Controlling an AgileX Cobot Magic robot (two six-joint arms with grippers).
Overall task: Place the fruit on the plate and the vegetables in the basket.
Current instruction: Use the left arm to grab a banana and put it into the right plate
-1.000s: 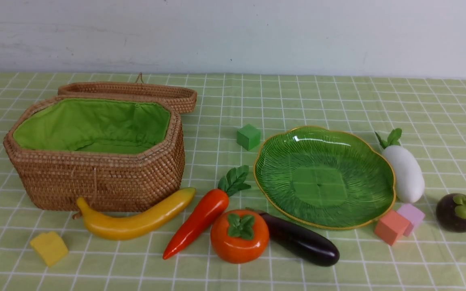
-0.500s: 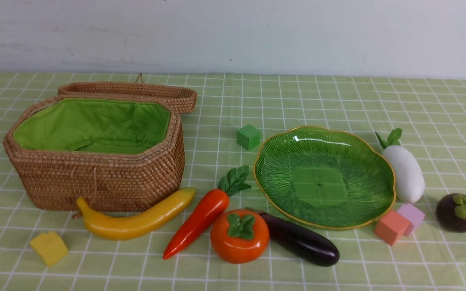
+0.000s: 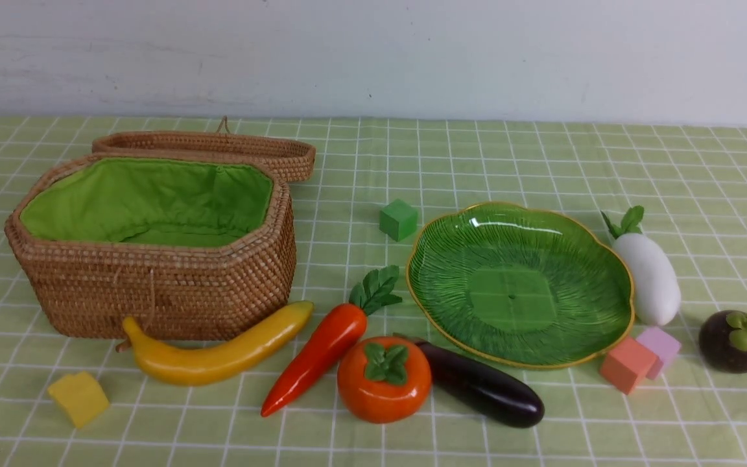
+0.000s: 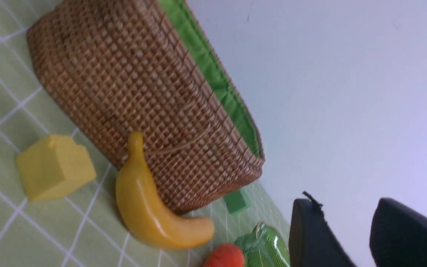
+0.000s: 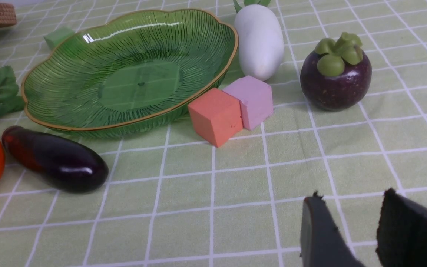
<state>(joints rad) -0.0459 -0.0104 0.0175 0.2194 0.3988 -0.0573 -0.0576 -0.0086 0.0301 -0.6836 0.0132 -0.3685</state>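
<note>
The wicker basket stands open at the left, its green lining bare. Against its front wall lies the banana. To the banana's right are the carrot, the persimmon and the eggplant. The green plate holds nothing. The radish lies along its right side and the mangosteen sits further right. My left gripper is open and empty, raised at the front left, facing the banana. My right gripper is open and empty over the cloth, short of the mangosteen.
Foam cubes lie about: a yellow one at the front left, a green one behind the plate, and an orange one touching a pink one at the plate's front right. The basket's lid hangs open behind it.
A black part of my left arm has come into the bottom left corner of the front view. Nothing on the table has moved.
</note>
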